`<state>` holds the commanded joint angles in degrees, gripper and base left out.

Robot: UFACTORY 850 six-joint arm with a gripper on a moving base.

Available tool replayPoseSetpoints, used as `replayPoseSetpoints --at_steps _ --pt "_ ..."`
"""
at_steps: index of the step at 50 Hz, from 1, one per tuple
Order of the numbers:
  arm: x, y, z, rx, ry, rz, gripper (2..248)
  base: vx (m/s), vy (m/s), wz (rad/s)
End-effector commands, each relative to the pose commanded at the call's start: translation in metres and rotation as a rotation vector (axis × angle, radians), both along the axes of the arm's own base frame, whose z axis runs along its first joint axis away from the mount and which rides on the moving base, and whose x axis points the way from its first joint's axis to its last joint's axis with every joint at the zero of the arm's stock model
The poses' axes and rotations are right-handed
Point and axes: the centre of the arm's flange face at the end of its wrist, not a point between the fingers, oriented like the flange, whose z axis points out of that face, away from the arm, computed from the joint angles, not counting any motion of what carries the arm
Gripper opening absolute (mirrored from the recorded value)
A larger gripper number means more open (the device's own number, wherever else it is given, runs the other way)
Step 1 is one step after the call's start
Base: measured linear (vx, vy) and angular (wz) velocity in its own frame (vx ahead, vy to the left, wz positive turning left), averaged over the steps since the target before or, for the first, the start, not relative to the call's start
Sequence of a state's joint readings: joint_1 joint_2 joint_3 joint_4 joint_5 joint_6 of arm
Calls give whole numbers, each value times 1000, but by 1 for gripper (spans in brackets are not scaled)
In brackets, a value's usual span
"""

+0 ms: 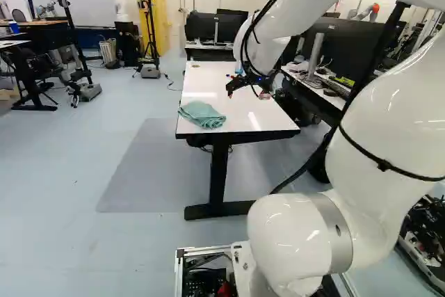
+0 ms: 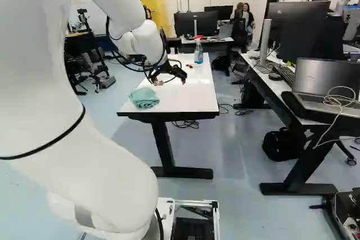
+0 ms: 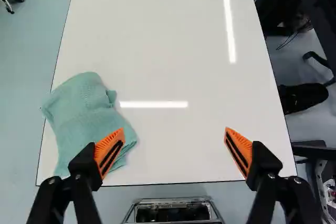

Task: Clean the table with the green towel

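One green towel, rumpled, knit-textured, laid on glossy white bench at 8 o'clock (dial over bench top, left base view). Loose folds raised: probably handy for grasping. Pincer spread wide, nothing pinched; at 3 o'clock on same dial, above bench, apart from towel. Gap likely meant to straddle bunched cloth; ribbed orange pads suited to soft weave. Spray bottle, smooth, upright at 1 o'clock, right base view; perhaps parked clear of first wipe. Next: shift toward 8, lower, close. Risk: thin pinch, cloth sliding.

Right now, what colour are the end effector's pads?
Orange pads with black strips, clearest in the wrist view.
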<state>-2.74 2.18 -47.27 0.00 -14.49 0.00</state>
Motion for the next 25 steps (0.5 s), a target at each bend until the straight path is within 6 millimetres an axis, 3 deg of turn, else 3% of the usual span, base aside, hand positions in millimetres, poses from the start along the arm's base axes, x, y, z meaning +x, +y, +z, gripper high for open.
replayPoseSetpoints --at_steps 25 --pt "-7 1 -9 -1 -32 2 247 0 0 0"
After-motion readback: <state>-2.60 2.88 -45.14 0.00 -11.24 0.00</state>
